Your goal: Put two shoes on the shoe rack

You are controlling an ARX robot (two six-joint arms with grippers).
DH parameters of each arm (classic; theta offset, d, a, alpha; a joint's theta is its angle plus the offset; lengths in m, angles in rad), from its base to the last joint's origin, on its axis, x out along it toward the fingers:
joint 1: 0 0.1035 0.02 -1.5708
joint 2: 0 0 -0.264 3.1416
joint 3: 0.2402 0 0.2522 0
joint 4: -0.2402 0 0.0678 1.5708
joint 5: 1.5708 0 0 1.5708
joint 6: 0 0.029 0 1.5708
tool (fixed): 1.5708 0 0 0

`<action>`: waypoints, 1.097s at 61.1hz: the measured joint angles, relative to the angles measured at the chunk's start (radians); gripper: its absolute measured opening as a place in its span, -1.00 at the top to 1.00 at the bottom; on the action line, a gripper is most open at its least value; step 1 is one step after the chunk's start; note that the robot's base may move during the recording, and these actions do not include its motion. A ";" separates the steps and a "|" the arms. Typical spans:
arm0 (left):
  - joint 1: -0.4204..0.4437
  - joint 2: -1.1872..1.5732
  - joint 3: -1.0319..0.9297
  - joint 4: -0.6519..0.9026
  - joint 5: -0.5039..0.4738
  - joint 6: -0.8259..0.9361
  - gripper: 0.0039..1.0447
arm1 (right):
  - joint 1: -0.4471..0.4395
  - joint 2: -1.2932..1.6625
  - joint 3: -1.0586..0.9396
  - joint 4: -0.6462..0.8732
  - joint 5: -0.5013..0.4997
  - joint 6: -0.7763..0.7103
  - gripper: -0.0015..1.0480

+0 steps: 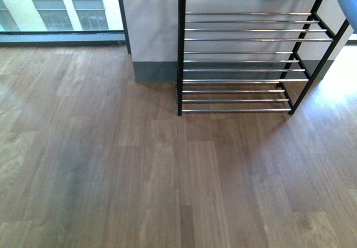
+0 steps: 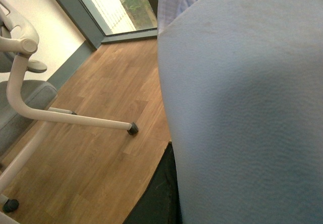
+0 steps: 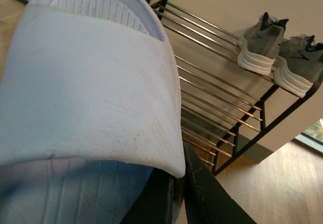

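Front view: one low rack of thin black metal frame and chrome rods [image 1: 240, 63] stands on the wood floor [image 1: 111, 175] against the wall, four rod tiers counted, the lower three bare, neither arm visible. Left wrist view: one pale-blue rubber slide [image 2: 242, 108] fills the frame over a dark finger [image 2: 159, 199], grip indeterminate, beside one white-framed chair [image 2: 30, 98]. Right wrist view: one second pale-blue slide [image 3: 86, 93] sits clamped between the right gripper [image 3: 179, 193] fingers, close before the rack, whose top tier carries two grey knit sneakers with white soles [image 3: 282, 55].

No legible text, labels, brands, numbers or signs appear in any view, including on the slides, sneakers and rack.
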 joint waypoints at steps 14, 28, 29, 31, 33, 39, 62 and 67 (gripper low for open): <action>-0.002 0.000 0.000 0.000 0.001 0.000 0.97 | 0.000 0.000 0.000 0.000 0.002 0.000 0.97; -0.002 0.001 0.000 0.000 0.001 0.000 0.97 | -0.002 0.001 0.000 0.000 0.000 0.000 0.97; -0.002 0.001 0.000 0.000 0.001 0.000 0.97 | -0.002 0.001 0.000 0.000 0.000 0.000 0.97; -0.002 0.001 0.000 0.000 0.001 0.000 0.97 | -0.002 0.002 0.000 0.000 0.001 0.000 0.97; -0.002 0.000 0.000 0.000 0.000 0.000 0.97 | -0.002 0.002 0.000 0.000 0.002 0.000 0.97; -0.002 0.001 0.000 0.000 0.000 0.000 0.97 | -0.002 0.002 0.000 0.000 -0.002 0.000 0.97; -0.002 0.000 0.000 0.000 0.000 0.000 0.97 | -0.002 0.002 0.000 0.000 -0.002 0.000 0.97; -0.002 0.000 0.000 0.000 0.000 0.001 0.97 | -0.003 0.002 0.000 0.000 -0.001 0.000 0.97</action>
